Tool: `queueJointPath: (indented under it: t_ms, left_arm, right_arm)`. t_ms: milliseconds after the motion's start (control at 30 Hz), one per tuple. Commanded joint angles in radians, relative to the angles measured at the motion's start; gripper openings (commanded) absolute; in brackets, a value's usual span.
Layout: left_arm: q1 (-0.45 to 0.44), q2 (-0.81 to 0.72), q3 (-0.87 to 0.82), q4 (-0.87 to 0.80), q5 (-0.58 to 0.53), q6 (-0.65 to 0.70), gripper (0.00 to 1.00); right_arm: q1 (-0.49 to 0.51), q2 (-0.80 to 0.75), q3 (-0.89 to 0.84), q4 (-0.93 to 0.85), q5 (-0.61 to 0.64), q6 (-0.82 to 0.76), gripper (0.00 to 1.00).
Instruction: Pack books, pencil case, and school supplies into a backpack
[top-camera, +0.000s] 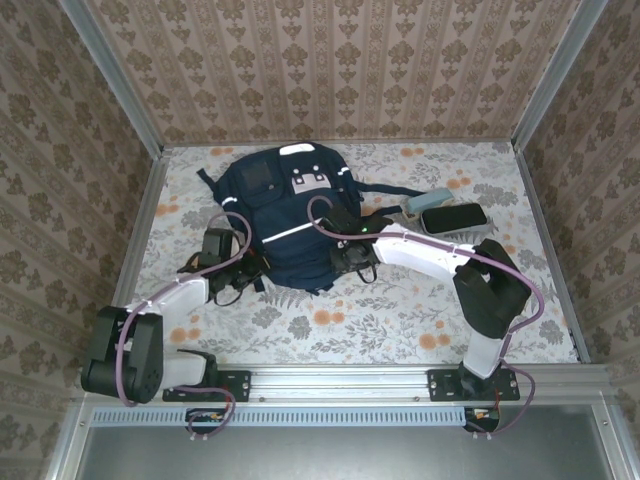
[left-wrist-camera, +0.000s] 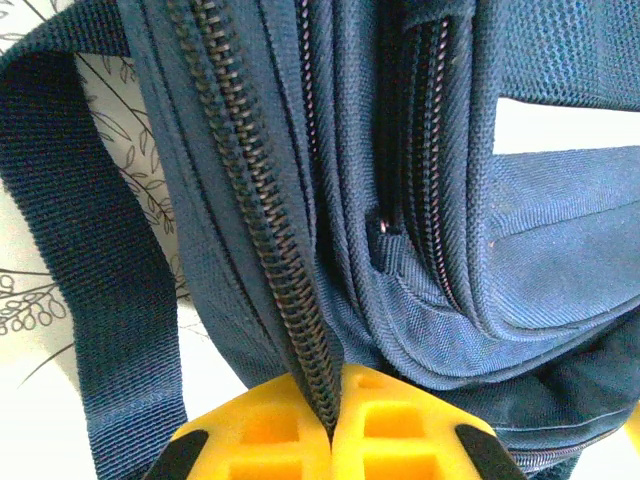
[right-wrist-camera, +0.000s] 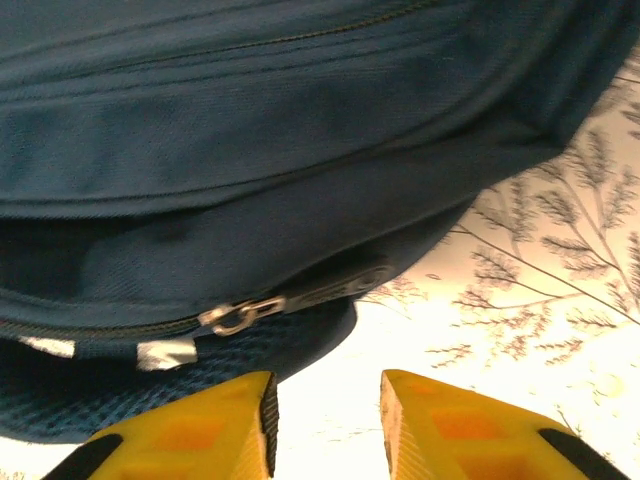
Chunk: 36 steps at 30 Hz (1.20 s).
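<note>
backpack lies flat mid-table, front up. left gripper pinched tight on the backpack's zipper at its left side. right gripper parted narrowly, holding nothing, just beside the zipper pull at the backpack's lower right edge.

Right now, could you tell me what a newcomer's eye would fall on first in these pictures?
A navy-blue backpack lies flat at mid-table, with both arms reaching to its near end. The left gripper is pinched shut on the bag along its zipper track. The right gripper stands open, just short of a silver zipper pull.
</note>
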Motion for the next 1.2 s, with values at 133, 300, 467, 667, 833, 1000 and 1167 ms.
queueJointPath:
  t_ms: [133, 300, 467, 667, 833, 1000, 1167]
  left_arm:
    - [0.021, 0.021, 0.054, -0.007, -0.024, 0.057, 0.0]
    - [0.035, 0.022, 0.067, -0.026, -0.031, 0.076, 0.0]
    - [0.125, 0.027, 0.119, -0.101, -0.058, 0.163, 0.0]
    - [0.223, -0.027, 0.165, -0.205, -0.065, 0.195, 0.34]
    - [0.222, -0.184, 0.131, -0.269, -0.057, 0.118, 0.57]
    - [0.177, -0.337, 0.04, -0.238, 0.008, -0.03, 0.63]
    - [0.081, -0.413, -0.021, -0.184, 0.044, -0.18, 0.63]
  right_arm:
    - [0.042, 0.013, 0.037, 0.023, -0.015, -0.121, 0.5]
    - [0.024, 0.026, 0.043, 0.029, 0.016, -0.127, 0.66]
    - [0.016, -0.008, 0.026, 0.062, -0.033, -0.125, 0.75]
    - [-0.033, -0.069, -0.026, 0.139, -0.097, -0.018, 0.78]
    - [-0.127, -0.053, -0.065, 0.242, -0.193, 0.173, 0.75]
    - [-0.209, 0.033, -0.037, 0.324, -0.276, 0.3, 0.69]
    - [-0.233, 0.147, 0.047, 0.348, -0.379, 0.328, 0.6]
